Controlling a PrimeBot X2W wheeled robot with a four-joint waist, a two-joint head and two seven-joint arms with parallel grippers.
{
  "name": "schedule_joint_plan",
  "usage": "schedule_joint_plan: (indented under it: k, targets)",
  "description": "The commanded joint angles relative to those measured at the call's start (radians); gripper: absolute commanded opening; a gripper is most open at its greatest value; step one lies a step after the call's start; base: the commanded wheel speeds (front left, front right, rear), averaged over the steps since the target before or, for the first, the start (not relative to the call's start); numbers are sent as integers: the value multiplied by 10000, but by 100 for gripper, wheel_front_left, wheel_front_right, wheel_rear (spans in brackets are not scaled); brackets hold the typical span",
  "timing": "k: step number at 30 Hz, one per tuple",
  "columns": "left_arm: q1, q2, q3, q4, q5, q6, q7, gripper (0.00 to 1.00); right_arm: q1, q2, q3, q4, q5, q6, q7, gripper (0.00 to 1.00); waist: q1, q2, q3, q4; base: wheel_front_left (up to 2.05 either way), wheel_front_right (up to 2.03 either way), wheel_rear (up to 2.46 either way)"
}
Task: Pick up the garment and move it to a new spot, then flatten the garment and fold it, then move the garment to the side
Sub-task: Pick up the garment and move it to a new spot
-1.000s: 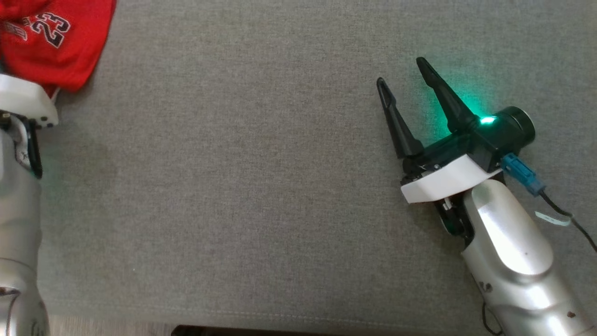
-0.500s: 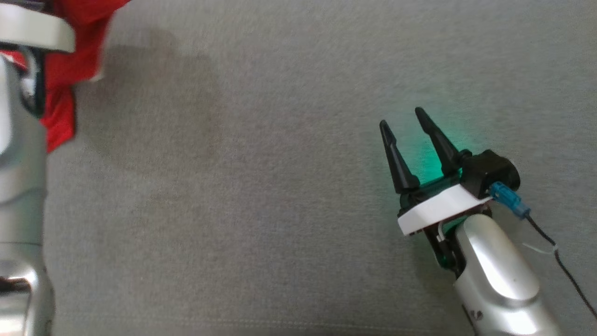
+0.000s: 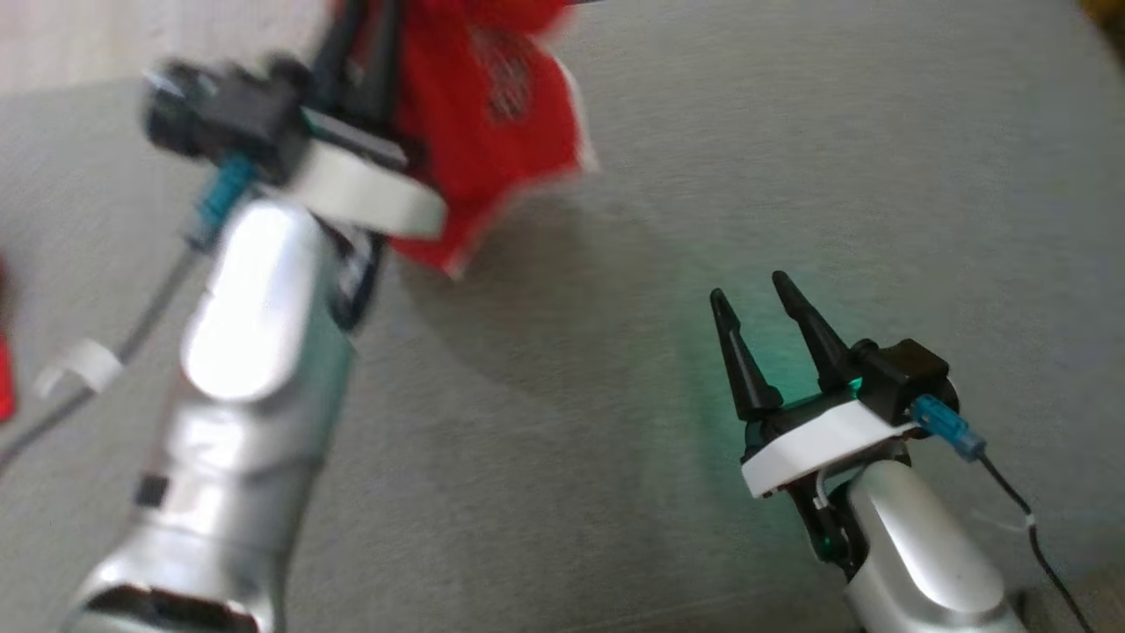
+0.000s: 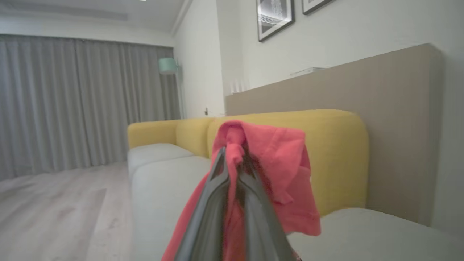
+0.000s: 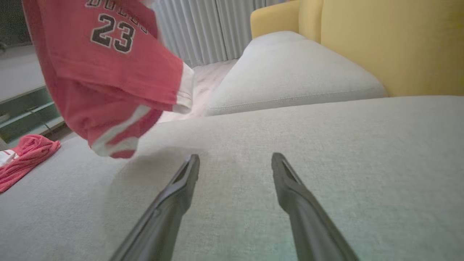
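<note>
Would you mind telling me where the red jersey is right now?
The red jersey hangs from the shut left end effector at the head view's upper left, over the grey sofa cushion.

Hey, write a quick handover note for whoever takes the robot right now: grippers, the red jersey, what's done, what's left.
Left gripper: shut on the red jersey, which hangs lifted over the grey seat cushion.
Right gripper: open, empty, low over the cushion.
Done: pickup.
Left: set it down at a new spot, flatten, fold, move aside.
</note>
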Motion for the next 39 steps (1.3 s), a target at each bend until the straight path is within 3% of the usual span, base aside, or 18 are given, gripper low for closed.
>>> schedule_joint_plan:
  k: [1, 6, 8, 14, 23, 32, 39]
  targets:
    - [121, 67, 32, -350, -252, -31, -39, 0, 1, 172, 265, -298, 155, 35, -28, 100, 2, -1, -420, -1020, 0, 0, 0]
    - [1113, -227, -579, 43, -575, -47, -39, 0, 81, 173, 382, -270, 348, 35, -28, 100, 2, -1, -417, -1752, 0, 0, 0]
    - [1698, -298, -778, 402, -712, -49, -39, 100, 132, 174, 352, -257, 414, 35, -28, 100, 2, -1, -387, -1884, 0, 0, 0]
    - [2612, -336, -590, 637, -719, 300, -39, 100, 191, 174, 271, -241, 450, 35, -28, 100, 2, -1, -426, -1687, 0, 0, 0]
    - [4790, -325, 1013, -356, -616, 900, -39, 100, 275, 175, -165, -171, 345, 35, -28, 100, 2, -1, -870, -587, 0, 0, 0]
    - [7241, -360, 2416, -1394, -428, 911, -39, 100, 773, 175, -532, 203, 111, 35, -28, 100, 2, -1, -1502, 223, 0, 0, 0]
    - [8333, -368, 2261, -1785, -948, 1079, -39, 100, 1084, 175, -627, 537, -20, 35, -28, 100, 2, -1, -1686, 398, 0, 0, 0]
